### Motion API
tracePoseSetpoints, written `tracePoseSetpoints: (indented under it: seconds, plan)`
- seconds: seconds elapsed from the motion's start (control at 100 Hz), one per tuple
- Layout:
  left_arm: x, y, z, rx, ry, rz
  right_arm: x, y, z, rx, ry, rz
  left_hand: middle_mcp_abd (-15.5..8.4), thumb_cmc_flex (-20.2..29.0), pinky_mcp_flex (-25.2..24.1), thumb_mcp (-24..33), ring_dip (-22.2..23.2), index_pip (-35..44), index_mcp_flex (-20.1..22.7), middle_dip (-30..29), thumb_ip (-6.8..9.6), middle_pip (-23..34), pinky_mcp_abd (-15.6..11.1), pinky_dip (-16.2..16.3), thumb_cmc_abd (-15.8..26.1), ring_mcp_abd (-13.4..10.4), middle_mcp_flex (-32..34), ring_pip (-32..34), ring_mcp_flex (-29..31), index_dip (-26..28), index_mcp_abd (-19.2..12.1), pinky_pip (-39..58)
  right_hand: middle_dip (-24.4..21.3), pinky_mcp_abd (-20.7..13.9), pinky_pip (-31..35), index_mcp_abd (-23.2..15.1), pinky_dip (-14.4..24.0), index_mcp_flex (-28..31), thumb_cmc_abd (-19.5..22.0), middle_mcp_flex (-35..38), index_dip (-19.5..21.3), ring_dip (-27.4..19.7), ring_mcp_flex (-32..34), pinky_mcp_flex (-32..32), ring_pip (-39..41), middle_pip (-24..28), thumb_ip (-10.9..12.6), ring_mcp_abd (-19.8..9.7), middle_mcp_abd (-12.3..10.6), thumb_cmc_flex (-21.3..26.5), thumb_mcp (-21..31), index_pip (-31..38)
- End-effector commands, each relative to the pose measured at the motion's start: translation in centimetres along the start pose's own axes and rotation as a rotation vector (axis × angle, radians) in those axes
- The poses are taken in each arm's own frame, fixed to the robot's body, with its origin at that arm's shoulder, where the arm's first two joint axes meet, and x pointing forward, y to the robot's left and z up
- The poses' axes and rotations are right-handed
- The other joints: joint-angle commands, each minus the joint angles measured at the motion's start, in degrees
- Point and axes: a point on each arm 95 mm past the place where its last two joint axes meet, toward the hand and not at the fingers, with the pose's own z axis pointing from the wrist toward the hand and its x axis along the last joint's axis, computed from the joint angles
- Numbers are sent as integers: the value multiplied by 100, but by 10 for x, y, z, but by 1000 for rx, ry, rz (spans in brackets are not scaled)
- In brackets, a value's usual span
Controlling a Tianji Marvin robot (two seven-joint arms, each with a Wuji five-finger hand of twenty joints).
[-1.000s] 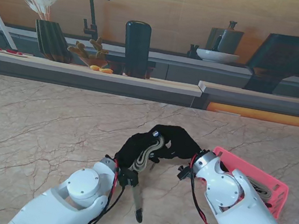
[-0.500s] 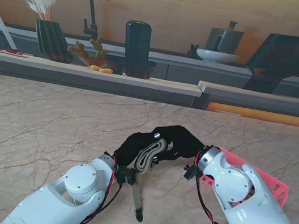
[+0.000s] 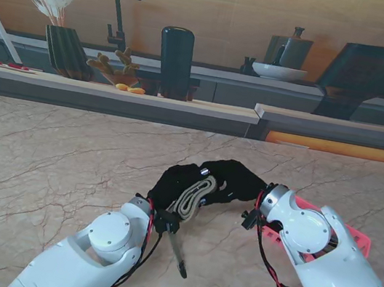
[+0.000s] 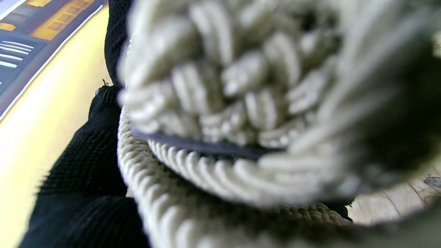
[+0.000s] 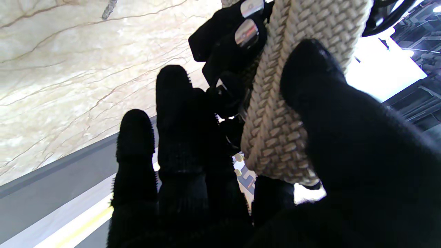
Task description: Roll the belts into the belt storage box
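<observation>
Stand view: both gloved hands, left hand [image 3: 169, 193] and right hand [image 3: 233, 181], close on the cream braided belt [image 3: 193, 197] above the table [image 3: 41, 162]; its dark tail [image 3: 177, 252] hangs toward me, below the left hand. Left wrist view: coiled turns fill the frame. Right wrist view: thumb and fingers [image 5: 174, 113] pinch the coil, so winding should keep even tension and aligned edges.

Marble table [image 3: 42, 155]; pink storage box [image 3: 357, 241] on right side.

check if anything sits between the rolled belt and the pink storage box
Nothing visible on the table between them. The belt is held by both hands, and the right arm hangs over most of the pink box, hiding its opening.
</observation>
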Motion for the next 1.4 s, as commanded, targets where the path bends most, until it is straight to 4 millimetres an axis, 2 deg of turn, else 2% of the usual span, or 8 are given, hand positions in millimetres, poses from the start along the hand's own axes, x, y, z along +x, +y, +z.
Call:
tracePoseSetpoints:
  seconds: [0.0,0.28,0.35,0.4,0.5,0.96,1.33,1.39]
  plan:
    - [-2,3,0,1,-2,-5,10,-6,7,0,32,22,-100,1128,136,527,76,-320,-591,83,253,-236,-291,-211,562,-342,-339,-223,128,-55,-578,-64,112,43,-85,-311,101,678,777,437,453,83,-292,-101,-19,630,363,-488,-1016,-320,103,1063]
    - [-3,4,1,-8,1,13,9,-9,15,-29,12,70,-225,1709,-862,-571,397,-1039,-1045,23,462,-946,-408,-618,1021,-337,-1235,-1681,-1059,132,-768,-1790,124,133,-69,-380,171,1037,1024,718,562,225,-123,-117,270,900,242,-440,-1004,59,192,1280]
    - [-4,3,0,-10,-3,13,9,-6,15,-38,7,43,-183,728,-1854,-974,465,-1978,-1252,-69,498,-1310,-157,29,1116,-175,-1791,-2234,-1872,335,-567,-2602,177,141,-55,-289,183,1057,1065,699,584,262,-115,-106,349,1002,164,-407,-955,108,248,1319]
    - [-5,1,-1,-20,-8,2,10,-3,14,-43,8,22,-199,-240,-2539,-68,400,-2430,-1591,-132,416,-1549,-3,447,902,-137,-2179,-2542,-2412,246,-535,-2939,193,151,-59,-237,183,1054,1085,692,596,272,-114,-115,370,1032,140,-383,-930,133,266,1328]
    - [-5,-2,-1,-20,-19,-24,13,2,12,-43,26,-42,-242,-172,-3393,-1383,369,-2919,-1966,-182,576,-1880,226,945,1147,-61,-2615,-2919,-3107,169,-571,-3252,219,148,-60,-224,179,1049,1116,666,635,290,-136,-108,398,1070,110,-399,-932,152,278,1345]
    - [-13,-21,-4,-158,-132,-166,31,37,7,-27,94,-266,-116,-787,-4205,-1714,259,-3836,-1995,-308,645,-2502,237,855,1158,78,-2665,-3465,-3647,-56,-512,-3735,246,130,-111,-458,128,995,1165,621,803,285,-171,-121,354,1054,104,-524,-1074,81,247,1288]
    - [-12,-26,-4,-268,-153,-141,39,56,8,44,138,-418,-357,-134,-4214,-1325,494,-3451,-1621,140,764,-2059,75,857,174,-58,-2200,-3163,-3164,317,-483,-3770,235,129,-157,-559,88,978,1170,640,842,253,-144,-125,256,986,132,-592,-1156,29,248,1270]
    - [-11,-28,-5,-284,-155,-133,40,58,8,64,144,-427,-394,-820,-4139,507,498,-3323,-1628,151,533,-2006,30,874,-256,-63,-2192,-3120,-3135,441,-496,-3701,237,132,-164,-562,84,975,1173,639,840,252,-147,-132,246,979,133,-602,-1162,32,248,1268]
